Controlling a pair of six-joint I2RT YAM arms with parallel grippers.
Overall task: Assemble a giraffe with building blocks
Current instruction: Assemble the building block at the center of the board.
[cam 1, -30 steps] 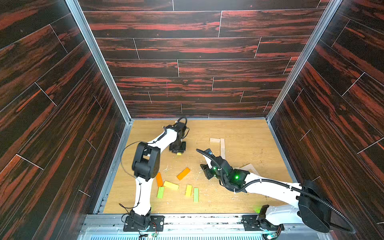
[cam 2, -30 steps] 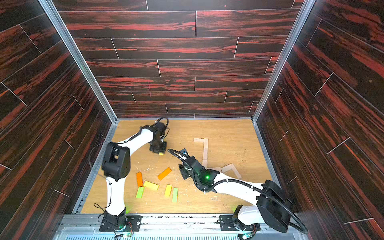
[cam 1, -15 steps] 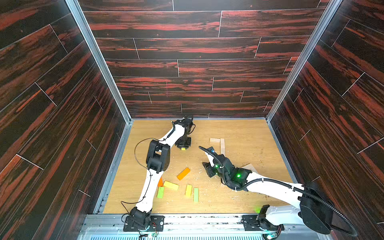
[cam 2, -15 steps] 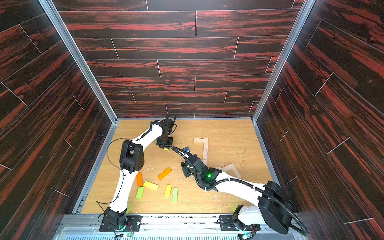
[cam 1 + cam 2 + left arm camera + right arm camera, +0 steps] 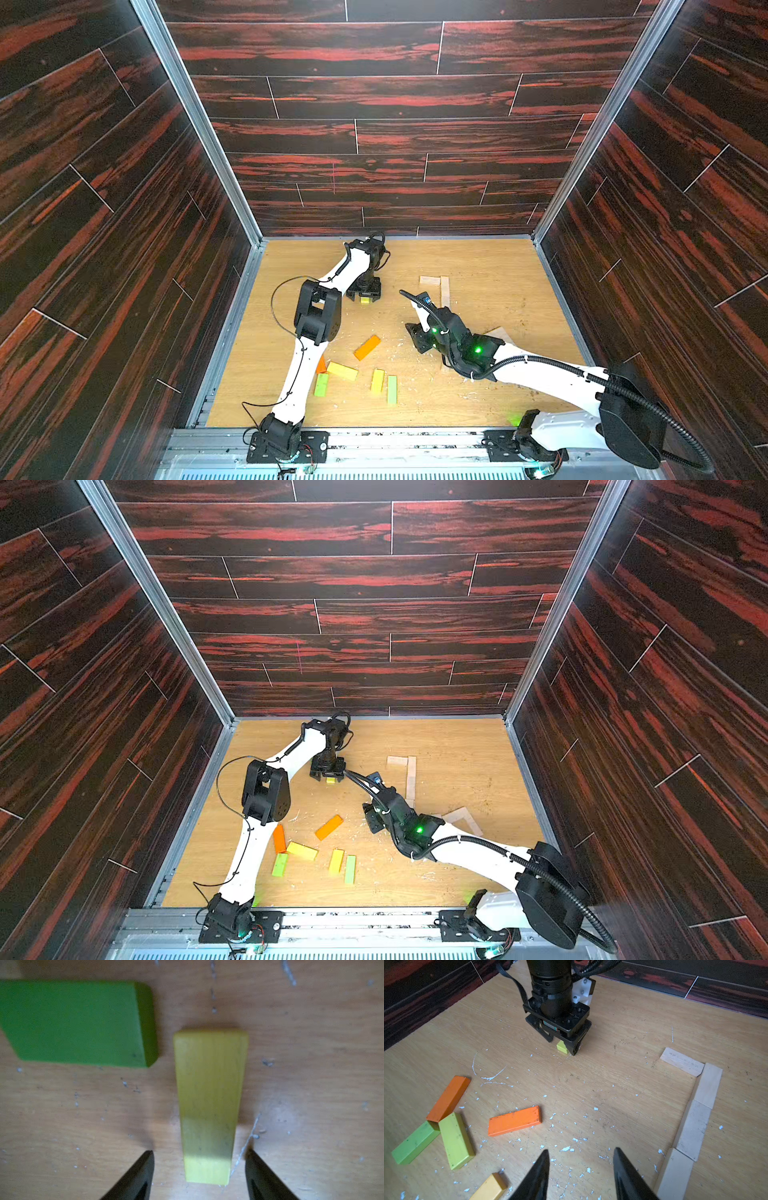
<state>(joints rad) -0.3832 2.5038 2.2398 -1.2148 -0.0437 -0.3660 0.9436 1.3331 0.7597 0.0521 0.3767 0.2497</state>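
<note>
The left gripper [image 5: 198, 1154] points straight down at the bench [image 5: 478, 257]. Its jaws are released and stand apart on either side of a yellow block [image 5: 209, 1095] that rests on the wood. A strip of bench shows between each jaw and the block, so nothing is grasped. A green block [image 5: 79, 1024] lies just beside the yellow one, not touching it. The right gripper [image 5: 581, 1149] hangs above the bench with its jaws partly spread and nothing between them. Ahead of it lie an orange block [image 5: 514, 1121], a loose cluster of painted blocks [image 5: 454, 1138] and a row of pale planks [image 5: 693, 1126] laid end to end.
</note>
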